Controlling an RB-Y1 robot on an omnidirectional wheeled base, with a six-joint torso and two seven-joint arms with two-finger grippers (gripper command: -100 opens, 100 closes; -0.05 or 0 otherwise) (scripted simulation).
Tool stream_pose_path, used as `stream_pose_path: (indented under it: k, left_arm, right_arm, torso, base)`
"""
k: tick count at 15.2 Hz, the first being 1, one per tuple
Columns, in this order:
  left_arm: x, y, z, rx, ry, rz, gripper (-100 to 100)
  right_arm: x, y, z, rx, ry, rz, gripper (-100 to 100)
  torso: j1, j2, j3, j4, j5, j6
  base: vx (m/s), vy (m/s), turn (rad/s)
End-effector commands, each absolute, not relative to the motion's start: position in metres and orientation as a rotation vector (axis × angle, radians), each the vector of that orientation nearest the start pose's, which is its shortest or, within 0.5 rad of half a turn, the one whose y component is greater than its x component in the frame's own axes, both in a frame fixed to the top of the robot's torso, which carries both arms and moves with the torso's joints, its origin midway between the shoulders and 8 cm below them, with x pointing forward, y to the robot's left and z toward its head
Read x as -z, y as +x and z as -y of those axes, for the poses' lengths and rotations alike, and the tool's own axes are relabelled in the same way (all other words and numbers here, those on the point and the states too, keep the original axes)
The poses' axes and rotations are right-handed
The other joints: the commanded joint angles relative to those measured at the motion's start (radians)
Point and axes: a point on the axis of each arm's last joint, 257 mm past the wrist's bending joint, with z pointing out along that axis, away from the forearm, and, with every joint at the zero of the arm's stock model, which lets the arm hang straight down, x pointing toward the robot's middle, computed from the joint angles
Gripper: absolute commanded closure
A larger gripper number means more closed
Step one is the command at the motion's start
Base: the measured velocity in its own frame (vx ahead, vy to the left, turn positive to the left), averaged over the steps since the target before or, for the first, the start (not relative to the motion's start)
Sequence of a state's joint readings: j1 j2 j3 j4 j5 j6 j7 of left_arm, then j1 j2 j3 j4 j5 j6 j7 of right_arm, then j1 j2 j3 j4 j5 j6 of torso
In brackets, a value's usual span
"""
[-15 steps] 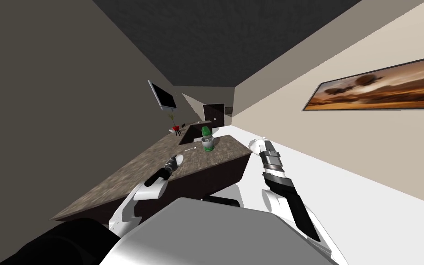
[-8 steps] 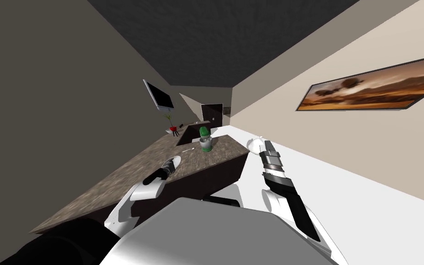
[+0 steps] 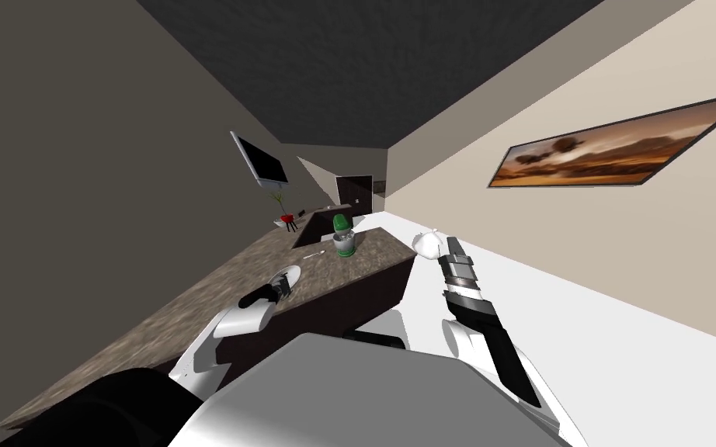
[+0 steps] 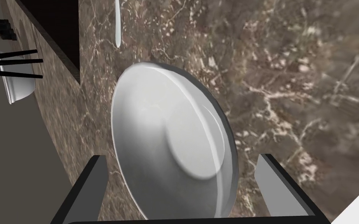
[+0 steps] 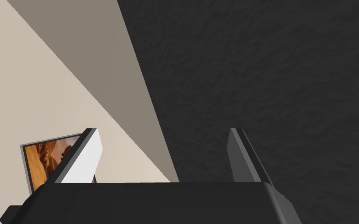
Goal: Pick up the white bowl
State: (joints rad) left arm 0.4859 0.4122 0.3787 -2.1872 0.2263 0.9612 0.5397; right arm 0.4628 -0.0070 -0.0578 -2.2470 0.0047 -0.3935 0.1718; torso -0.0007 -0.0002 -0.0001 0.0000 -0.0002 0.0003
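Left gripper (image 4: pixel 180 158) spread wide, fingers either side of white bowl (image 4: pixel 171 140), neither plainly touching it; bowl rests on brown marbled counter (image 4: pixel 291 77), white spoon (image 4: pixel 117 27) just beyond; right gripper (image 5: pixel 162 131) fingers apart, holding nothing, beside counter's end

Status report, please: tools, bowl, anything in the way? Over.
Left tool open, straddling white bowl on counter. Right tool open, raised beside counter. Spoon beyond bowl, apart.

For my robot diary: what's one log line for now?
left hand open, straddling white bowl, no contact | white bowl on brown veined counter | right hand open, empty
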Motion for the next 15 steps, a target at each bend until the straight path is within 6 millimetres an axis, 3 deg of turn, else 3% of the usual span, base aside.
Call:
stream_pose_path:
  k: [1, 15]
  left_arm:
    - [0.273, 0.307, -0.517, 0.571, -2.110, -0.973, -100]
    - [0.299, 0.253, -0.549, 0.383, -2.367, -0.792, -100]
  right_arm:
    - [-0.002, 0.367, 0.300, -1.071, 0.659, -0.732, 0]
    - [-0.002, 0.367, 0.300, -1.071, 0.659, -0.732, 0]
  torso:
    - [0.000, 0.000, 0.000, 0.000, 0.000, 0.000]
    - [0.001, 0.001, 0.001, 0.000, 0.000, 0.000]
  base:
    - [0.010, -0.013, -0.085]
    - [0.001, -0.002, -0.057]
